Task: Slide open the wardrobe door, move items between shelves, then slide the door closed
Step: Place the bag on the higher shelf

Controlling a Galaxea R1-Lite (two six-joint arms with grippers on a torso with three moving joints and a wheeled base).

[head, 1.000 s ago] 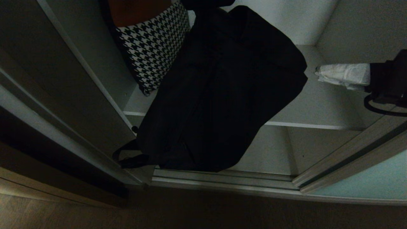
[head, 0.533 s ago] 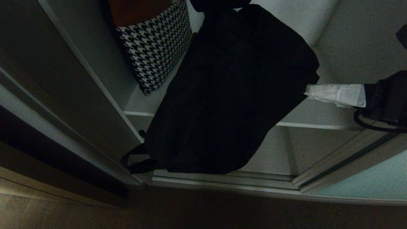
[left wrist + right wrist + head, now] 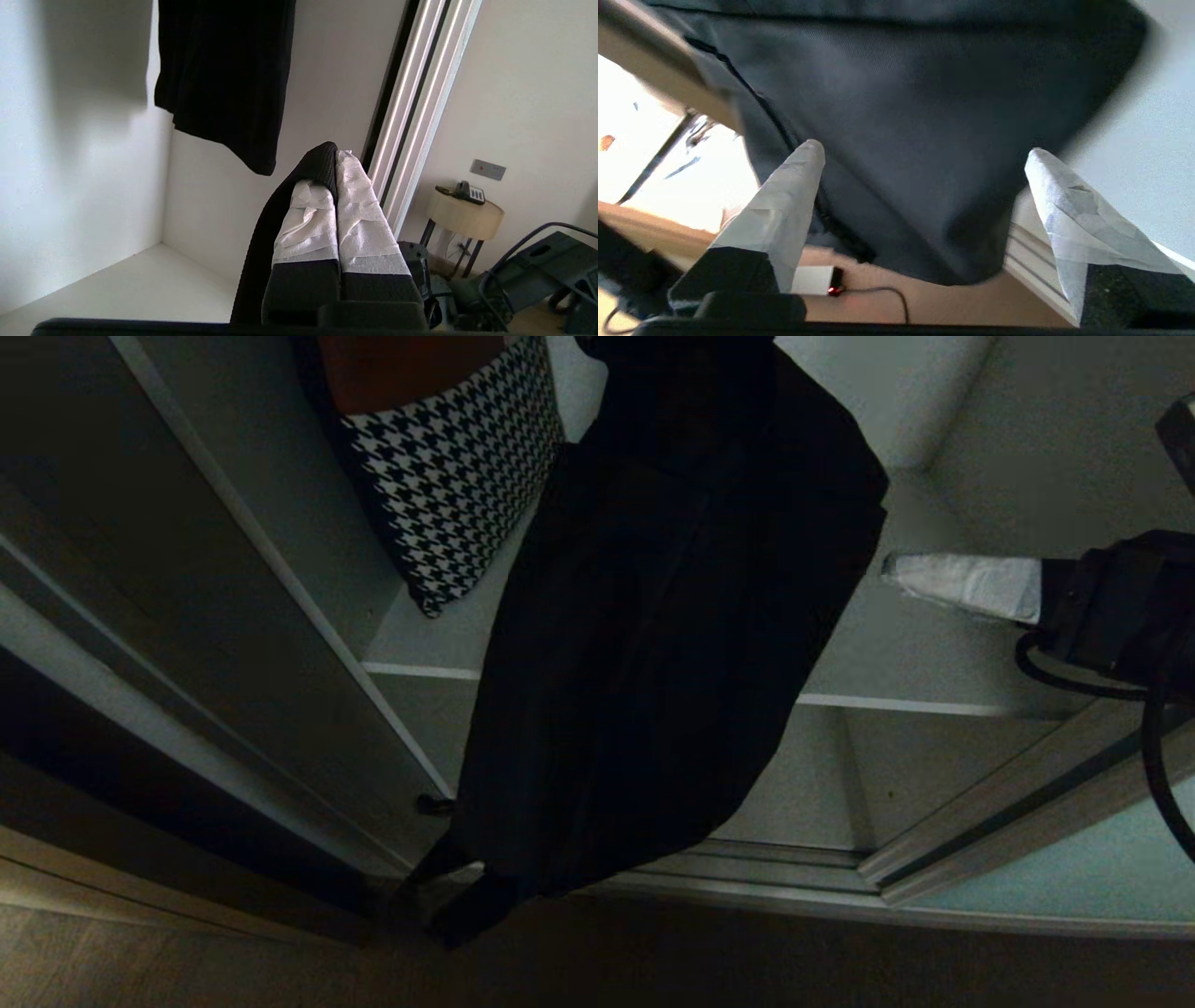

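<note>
Head view shows you a soft black fabric bundle (image 3: 672, 616) hanging in the open wardrobe, draped past the front edge of a wide matte white-grey shelf (image 3: 915, 663). Its top appears pinched in your left gripper (image 3: 334, 161), whose taped fingers are clenched on a dark strap, probably so it can be carried between shelves. Your right gripper (image 3: 924, 154) waits spread wide, just beside the bundle, holding nothing. A houndstooth cushion (image 3: 448, 467) crowds the far side; the frosted teal sliding door (image 3: 1083, 868) stands behind the right gripper.
</note>
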